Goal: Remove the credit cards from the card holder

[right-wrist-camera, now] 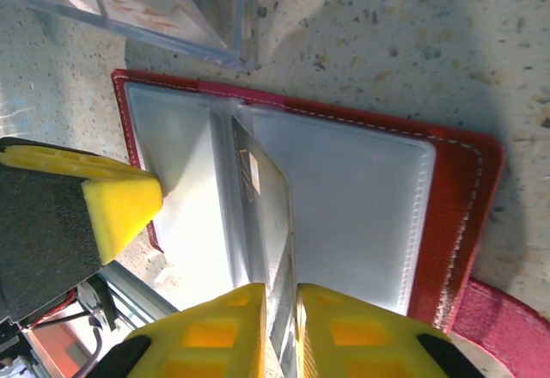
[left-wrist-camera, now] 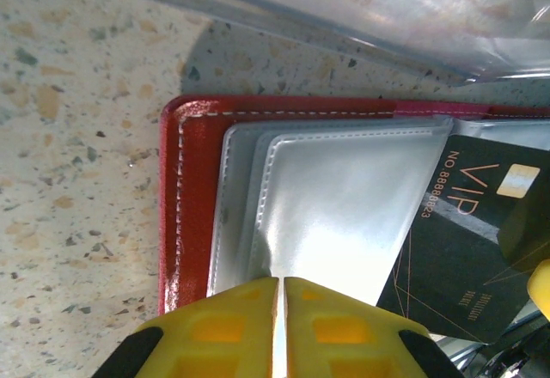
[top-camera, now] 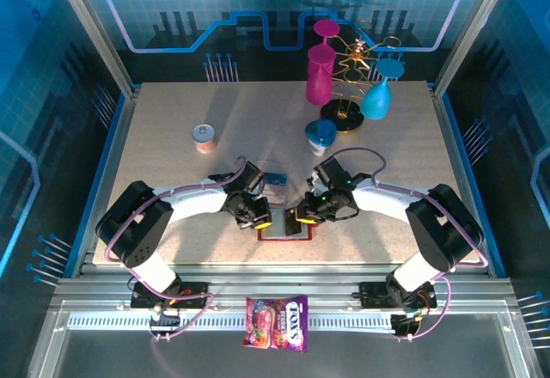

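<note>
Open card holder [left-wrist-camera: 169, 223]; dark card [left-wrist-camera: 455, 240] partly in pocket.

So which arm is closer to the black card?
Right. The right fingers are part open around one end of the black card; the left fingers pinch a clear pocket of the red wallet beside it.

Glossy, fine-grained dark red leather-look card holder [left-wrist-camera: 172, 223] with white stitching; shiny, smooth clear plastic pockets [left-wrist-camera: 344, 189]; a smooth, matt dark credit card [left-wrist-camera: 455, 249] with metallic gold print; a transparent, glossy acrylic tray [right-wrist-camera: 172, 30]; all against a matt, speckled stone-look bench [left-wrist-camera: 77, 137].
</note>
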`<action>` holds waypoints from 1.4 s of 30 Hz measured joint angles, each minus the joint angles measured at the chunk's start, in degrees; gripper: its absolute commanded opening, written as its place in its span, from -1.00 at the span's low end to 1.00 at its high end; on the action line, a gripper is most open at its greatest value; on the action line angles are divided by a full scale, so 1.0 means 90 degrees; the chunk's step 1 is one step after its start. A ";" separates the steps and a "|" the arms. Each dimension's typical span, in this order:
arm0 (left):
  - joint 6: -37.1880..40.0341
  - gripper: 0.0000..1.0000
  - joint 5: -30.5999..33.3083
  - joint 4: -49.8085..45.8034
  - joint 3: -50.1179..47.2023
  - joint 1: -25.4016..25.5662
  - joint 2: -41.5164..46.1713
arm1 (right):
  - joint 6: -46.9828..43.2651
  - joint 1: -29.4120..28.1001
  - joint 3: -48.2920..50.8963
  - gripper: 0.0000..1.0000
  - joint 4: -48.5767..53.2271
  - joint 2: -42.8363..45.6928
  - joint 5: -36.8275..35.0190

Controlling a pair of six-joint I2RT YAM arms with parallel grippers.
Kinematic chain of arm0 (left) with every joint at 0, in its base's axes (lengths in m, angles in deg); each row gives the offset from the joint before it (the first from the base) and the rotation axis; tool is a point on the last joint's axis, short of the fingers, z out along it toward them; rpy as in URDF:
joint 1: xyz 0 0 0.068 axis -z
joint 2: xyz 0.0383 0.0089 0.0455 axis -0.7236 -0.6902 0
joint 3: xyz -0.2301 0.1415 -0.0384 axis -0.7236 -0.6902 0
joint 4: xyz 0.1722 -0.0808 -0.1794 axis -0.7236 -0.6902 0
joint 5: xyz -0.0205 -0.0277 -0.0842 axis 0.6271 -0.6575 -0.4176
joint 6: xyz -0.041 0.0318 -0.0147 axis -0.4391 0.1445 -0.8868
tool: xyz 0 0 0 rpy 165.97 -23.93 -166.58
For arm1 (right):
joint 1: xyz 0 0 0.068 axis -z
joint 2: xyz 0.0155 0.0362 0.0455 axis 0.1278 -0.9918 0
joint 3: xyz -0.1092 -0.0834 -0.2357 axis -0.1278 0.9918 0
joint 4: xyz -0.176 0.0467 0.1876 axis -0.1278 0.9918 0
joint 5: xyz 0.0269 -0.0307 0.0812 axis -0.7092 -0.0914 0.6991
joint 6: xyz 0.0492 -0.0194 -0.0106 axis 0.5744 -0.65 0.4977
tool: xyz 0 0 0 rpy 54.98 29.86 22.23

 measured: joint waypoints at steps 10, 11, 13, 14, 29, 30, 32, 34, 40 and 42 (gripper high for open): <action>-0.0005 -0.68 -0.0029 0.0019 0.0000 0.0000 0.0015 | 0.0078 -0.0034 0.0002 -0.72 -0.0078 0.0000 -0.0007; -0.0005 -0.68 -0.0029 0.0017 0.0000 0.0000 0.0029 | 0.0075 -0.0034 0.0002 -0.72 -0.0073 0.0000 -0.0010; -0.0005 -0.69 -0.0027 -0.0022 0.0000 0.0000 0.0087 | 0.0075 -0.0034 0.0002 -0.73 -0.0046 0.0005 -0.0010; -0.0007 -0.69 -0.0027 -0.0034 0.0000 -0.0002 0.0134 | 0.0073 -0.0034 0.0000 -0.74 -0.0019 0.0015 -0.0015; -0.0053 -0.67 -0.0053 -0.0005 -0.0129 -0.0561 0.1290 | -0.0401 -0.0034 -0.0668 -0.89 0.0852 0.0469 -0.0289; -0.0053 -0.66 -0.0056 0.0000 -0.0187 -0.0610 0.1336 | -0.0469 -0.0034 -0.0775 -0.89 0.0940 0.0469 -0.0335; -0.0053 -0.66 -0.0068 0.0000 -0.0323 -0.0714 0.1411 | -0.0634 -0.0034 -0.0988 -0.91 0.1129 0.0469 -0.0430; -0.0053 -0.65 -0.0078 0.0000 -0.0408 -0.0782 0.1445 | -0.0801 -0.0034 -0.1195 -0.92 0.1307 0.0457 -0.0515; -0.0056 -0.64 -0.0124 0.0007 -0.0556 -0.0874 0.1598 | -0.1331 -0.0034 -0.1729 -0.98 0.1804 0.0277 -0.0731; -0.0056 -0.65 -0.0126 0.0019 -0.0607 -0.0884 0.1666 | -0.1518 -0.0034 -0.1887 -1.00 0.1950 0.0209 -0.0775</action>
